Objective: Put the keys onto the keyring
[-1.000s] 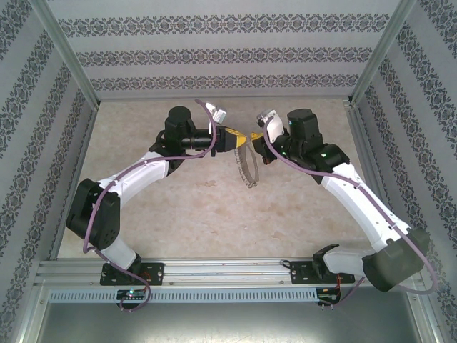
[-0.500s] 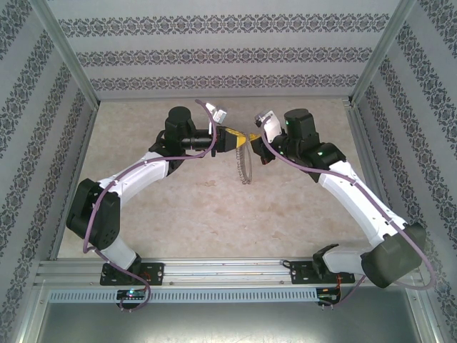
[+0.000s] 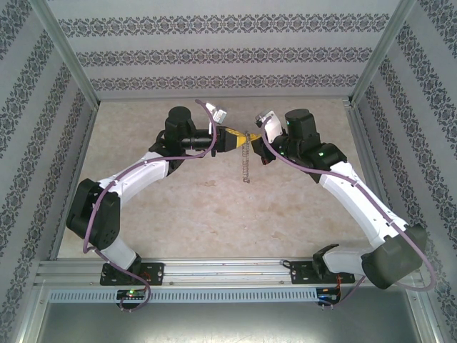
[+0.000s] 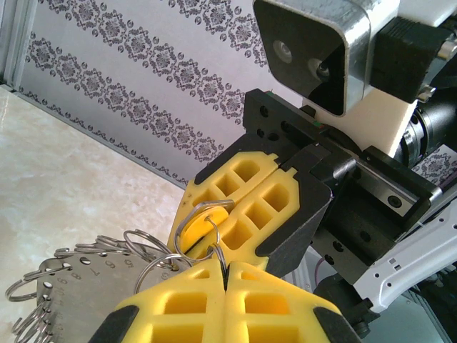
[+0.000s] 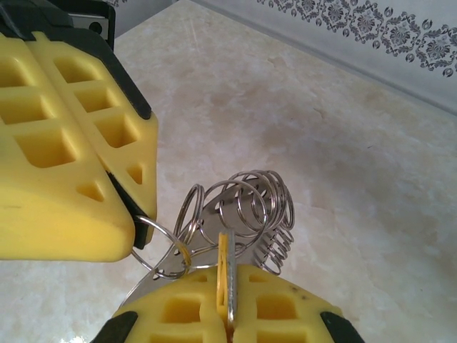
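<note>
Left fingers [image 4: 203, 286] pressed together on one small wire loop at the rim of the keyring [image 4: 78, 286]. The keyring hangs below that pinch, edge-on in the top view, apparently lifted off the counter [image 3: 178, 207].

Right fingers [image 5: 203, 300] meet the left tip to tip at the keyring's top and pinch the key [image 5: 222, 246] by its orange-yellow head.

Judgement: both parts are picked up; threading is in hand. A loop lies just beside the key head, but I cannot tell whether it runs through the key. Left: seat key on loop, release.
</note>
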Action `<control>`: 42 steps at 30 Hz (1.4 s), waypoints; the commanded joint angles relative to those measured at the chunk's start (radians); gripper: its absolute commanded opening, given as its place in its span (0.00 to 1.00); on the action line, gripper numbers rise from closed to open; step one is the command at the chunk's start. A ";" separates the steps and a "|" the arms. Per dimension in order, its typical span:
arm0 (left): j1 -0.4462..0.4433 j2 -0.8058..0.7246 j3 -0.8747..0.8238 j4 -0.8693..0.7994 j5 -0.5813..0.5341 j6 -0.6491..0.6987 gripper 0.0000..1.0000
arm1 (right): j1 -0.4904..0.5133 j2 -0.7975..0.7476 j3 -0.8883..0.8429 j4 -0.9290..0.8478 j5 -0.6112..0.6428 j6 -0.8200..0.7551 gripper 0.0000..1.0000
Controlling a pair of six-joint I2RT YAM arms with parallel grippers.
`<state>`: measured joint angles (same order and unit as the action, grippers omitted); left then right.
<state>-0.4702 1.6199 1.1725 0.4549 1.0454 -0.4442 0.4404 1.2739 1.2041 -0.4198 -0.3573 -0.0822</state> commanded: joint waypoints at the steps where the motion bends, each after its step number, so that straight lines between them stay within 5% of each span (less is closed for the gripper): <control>1: -0.019 -0.015 0.010 -0.007 0.044 0.029 0.00 | -0.009 -0.016 0.051 0.008 -0.001 -0.012 0.00; 27: -0.025 -0.021 0.038 -0.225 0.010 0.184 0.01 | 0.060 0.060 0.217 -0.146 0.210 -0.144 0.00; 33: -0.021 -0.053 0.008 -0.203 -0.083 0.176 0.43 | 0.058 0.070 0.233 -0.152 0.216 -0.145 0.00; 42: 0.020 -0.160 -0.110 -0.114 -0.198 0.121 0.74 | 0.042 0.092 0.250 -0.158 0.209 -0.137 0.00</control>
<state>-0.4690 1.5105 1.0920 0.2817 0.8974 -0.3038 0.4927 1.3525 1.4136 -0.6170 -0.1600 -0.2165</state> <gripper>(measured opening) 0.709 0.071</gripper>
